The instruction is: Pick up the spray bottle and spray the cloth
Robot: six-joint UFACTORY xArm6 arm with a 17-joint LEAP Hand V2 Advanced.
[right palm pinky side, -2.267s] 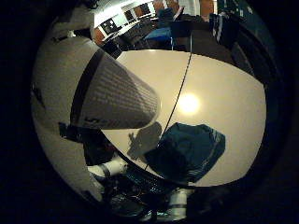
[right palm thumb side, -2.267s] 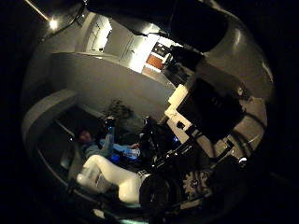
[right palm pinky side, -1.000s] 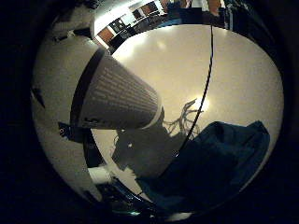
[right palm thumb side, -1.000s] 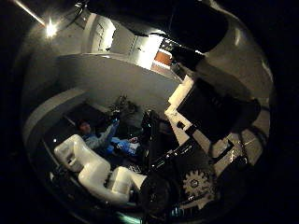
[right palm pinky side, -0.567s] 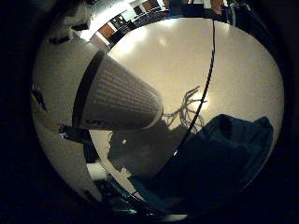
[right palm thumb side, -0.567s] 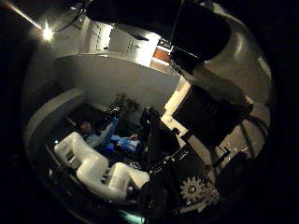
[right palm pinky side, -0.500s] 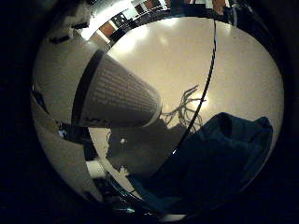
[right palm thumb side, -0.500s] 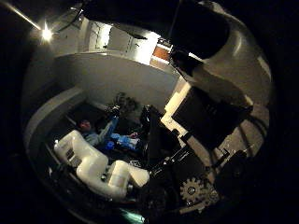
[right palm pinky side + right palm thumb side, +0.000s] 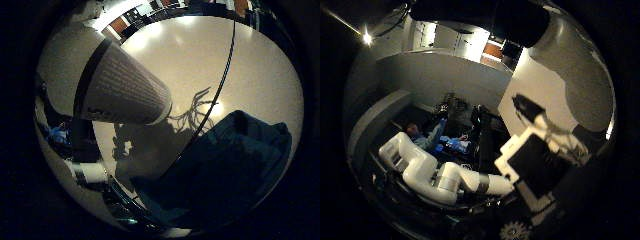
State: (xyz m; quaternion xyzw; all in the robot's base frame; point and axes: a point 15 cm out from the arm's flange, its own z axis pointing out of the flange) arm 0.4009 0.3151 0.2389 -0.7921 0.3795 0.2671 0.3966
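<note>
The spray bottle [image 9: 115,85] fills much of the little finger side view: a white body with a black band and fine print, close against the palm and hanging over the table. On the pale table [image 9: 200,55] below it lies the dark blue cloth [image 9: 235,170], crumpled, just past the bottle's end. In the thumb side view my hand [image 9: 535,150] shows a white and black finger bent across the picture beside the bottle's grey side [image 9: 580,85]. The hand is shut on the bottle. The bottle's nozzle is hidden.
The bottle and fingers cast a shadow [image 9: 150,145] on the table between bottle and cloth. The white arm [image 9: 435,172] bends below the hand. Cabinets and a wall [image 9: 450,70] stand far behind.
The view has closed in on the table, so the cloth looks larger and nearer. In the thumb side view a finger has moved a little lower in the picture. The bottle stays fixed against the palm.
</note>
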